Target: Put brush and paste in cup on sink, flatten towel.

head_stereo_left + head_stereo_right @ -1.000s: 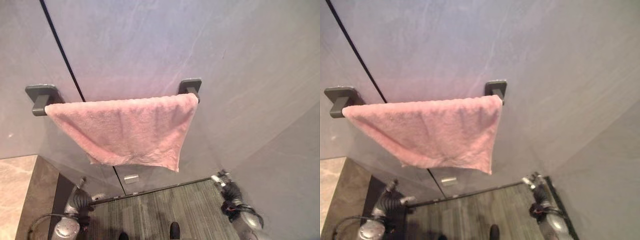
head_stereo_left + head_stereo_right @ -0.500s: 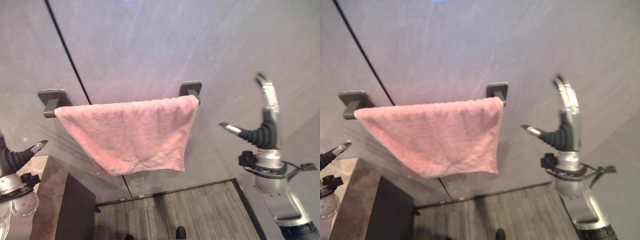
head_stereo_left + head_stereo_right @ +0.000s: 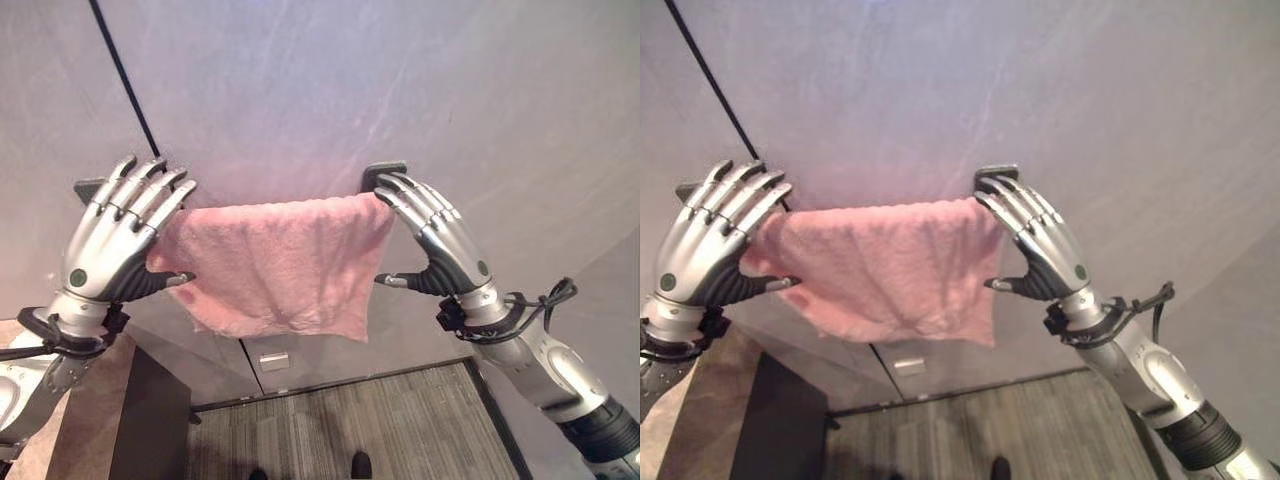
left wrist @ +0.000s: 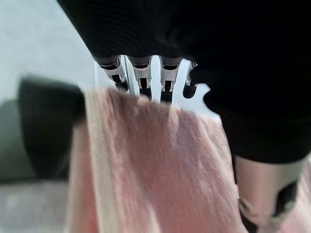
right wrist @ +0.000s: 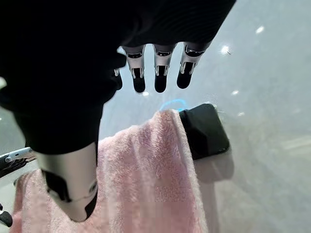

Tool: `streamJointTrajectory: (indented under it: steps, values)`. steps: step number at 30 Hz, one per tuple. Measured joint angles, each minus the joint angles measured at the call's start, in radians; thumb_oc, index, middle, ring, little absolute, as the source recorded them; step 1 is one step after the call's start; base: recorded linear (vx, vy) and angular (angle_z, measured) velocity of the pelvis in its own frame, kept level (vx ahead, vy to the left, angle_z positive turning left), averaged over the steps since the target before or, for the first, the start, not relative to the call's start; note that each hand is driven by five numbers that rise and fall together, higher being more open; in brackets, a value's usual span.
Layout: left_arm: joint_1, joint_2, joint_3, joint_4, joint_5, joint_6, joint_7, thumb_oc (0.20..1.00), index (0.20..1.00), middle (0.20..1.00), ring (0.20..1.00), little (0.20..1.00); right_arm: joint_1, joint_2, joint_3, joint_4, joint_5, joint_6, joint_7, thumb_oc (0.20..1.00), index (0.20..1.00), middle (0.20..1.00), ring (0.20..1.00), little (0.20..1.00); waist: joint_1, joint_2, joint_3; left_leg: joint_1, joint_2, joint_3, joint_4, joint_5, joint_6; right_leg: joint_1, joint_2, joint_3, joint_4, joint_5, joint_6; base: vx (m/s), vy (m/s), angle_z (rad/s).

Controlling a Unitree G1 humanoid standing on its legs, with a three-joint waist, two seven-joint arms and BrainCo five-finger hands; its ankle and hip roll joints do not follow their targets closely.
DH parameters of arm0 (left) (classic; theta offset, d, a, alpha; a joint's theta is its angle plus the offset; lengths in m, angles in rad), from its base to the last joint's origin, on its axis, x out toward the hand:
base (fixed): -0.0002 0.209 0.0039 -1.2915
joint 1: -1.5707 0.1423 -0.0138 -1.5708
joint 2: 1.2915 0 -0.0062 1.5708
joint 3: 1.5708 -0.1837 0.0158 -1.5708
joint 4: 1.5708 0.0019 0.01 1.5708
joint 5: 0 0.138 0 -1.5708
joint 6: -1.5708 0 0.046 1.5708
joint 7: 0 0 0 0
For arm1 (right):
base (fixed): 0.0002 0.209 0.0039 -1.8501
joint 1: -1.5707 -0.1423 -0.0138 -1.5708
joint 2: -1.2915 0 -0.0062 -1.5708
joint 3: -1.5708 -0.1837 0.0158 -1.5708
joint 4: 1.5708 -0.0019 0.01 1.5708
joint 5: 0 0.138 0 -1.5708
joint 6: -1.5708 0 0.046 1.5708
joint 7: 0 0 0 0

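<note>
Grey wall ahead, I'm working on the towel (image 3: 275,265), which is hanging spread out, a little wrinkled, on its rail.
I'm holding my left hand (image 3: 115,235) and right hand (image 3: 440,240) at its ends, fingers straight, gripping nothing; flattening looks barely begun.

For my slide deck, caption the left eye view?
Both open hands, left and right, reach the pink towel on its rail.

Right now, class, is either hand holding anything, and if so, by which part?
Nothing is held. The left hand and right hand are both open, fingers straight, at the two ends of the pink towel draped over the rail.
</note>
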Motion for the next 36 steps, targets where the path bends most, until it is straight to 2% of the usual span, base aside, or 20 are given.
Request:
streamJointTrajectory:
  steps: [5, 11, 14, 17, 25, 31, 36]
  values:
    - [0.000, 0.039, 0.003, -0.003, 0.014, -0.002, -0.047, 1.000, 1.000, 1.000, 1.000, 1.000, 0.000, -0.049, 0.005, 0.022, -0.018, 0.003, 0.049, 1.000, 1.000, 1.000, 1.000, 1.000, -0.002, 0.011, 0.009, 0.001, 0.000, 0.002, 0.000, 0.000, 0.000, 0.000, 0.001, 0.002, 0.000, -0.001, 0.001, 0.00, 0.000, 0.00]
    - [0.064, 0.036, 0.081, -0.011, 0.012, -0.019, -0.084, 1.000, 1.000, 1.000, 1.000, 1.000, -0.035, -0.066, 0.005, 0.030, -0.020, 0.001, 0.090, 1.000, 1.000, 1.000, 1.000, 1.000, 0.000, 0.009, 0.029, 0.012, 0.000, 0.020, 0.000, -0.006, -0.005, -0.003, 0.002, 0.020, 0.000, -0.004, -0.004, 0.00, 0.006, -0.09]
    - [0.107, 0.015, 0.127, -0.023, -0.001, -0.020, -0.101, 1.000, 1.000, 1.000, 1.000, 1.000, -0.060, -0.106, 0.005, 0.029, -0.045, 0.001, 0.114, 1.000, 1.000, 1.000, 1.000, 1.000, 0.002, 0.009, 0.030, 0.013, 0.000, 0.029, 0.000, -0.007, -0.003, -0.004, 0.002, 0.022, 0.000, -0.002, -0.004, 0.00, -0.004, -0.08]
    - [0.105, -0.053, 0.130, -0.043, -0.052, -0.019, -0.127, 1.000, 1.000, 1.000, 1.000, 1.000, -0.069, -0.179, -0.007, 0.008, -0.046, 0.001, 0.155, 1.000, 1.000, 1.000, 1.000, 1.000, 0.000, 0.009, 0.030, 0.014, 0.000, 0.029, 0.000, -0.006, -0.001, -0.004, 0.002, 0.023, 0.000, 0.003, 0.003, 0.00, 0.000, 0.00]
    - [0.053, -0.160, 0.102, -0.033, -0.263, -0.028, -0.205, 1.000, 1.000, 1.000, 1.000, 1.000, -0.148, -0.262, 0.012, 0.033, -0.043, 0.003, 0.264, 1.000, 1.000, 1.000, 1.000, 1.000, -0.004, 0.000, 0.017, 0.016, 0.000, 0.029, 0.000, -0.008, -0.004, -0.001, 0.002, 0.023, 0.000, 0.003, 0.002, 0.00, 0.000, 0.00]
    - [0.006, -0.186, 0.047, -0.005, -0.424, -0.031, -0.249, 1.000, 1.000, 1.000, 1.000, 1.000, -0.164, -0.262, 0.047, 0.075, -0.036, 0.004, 0.283, 1.000, 1.000, 1.000, 1.000, 1.000, 0.000, -0.006, -0.021, 0.014, -0.002, 0.029, 0.000, -0.009, -0.002, -0.008, -0.001, 0.024, 0.000, 0.003, 0.002, 0.00, 0.000, 0.00]
    - [-0.006, -0.170, 0.035, 0.017, -0.449, -0.031, -0.282, 1.000, 1.000, 1.000, 1.000, 1.000, -0.186, -0.262, 0.077, 0.102, -0.038, 0.004, 0.283, 1.000, 1.000, 1.000, 1.000, 1.000, 0.000, -0.006, -0.037, 0.014, -0.002, 0.030, 0.000, -0.009, -0.003, -0.007, 0.000, 0.024, 0.000, 0.003, 0.003, 0.00, 0.000, 0.00]
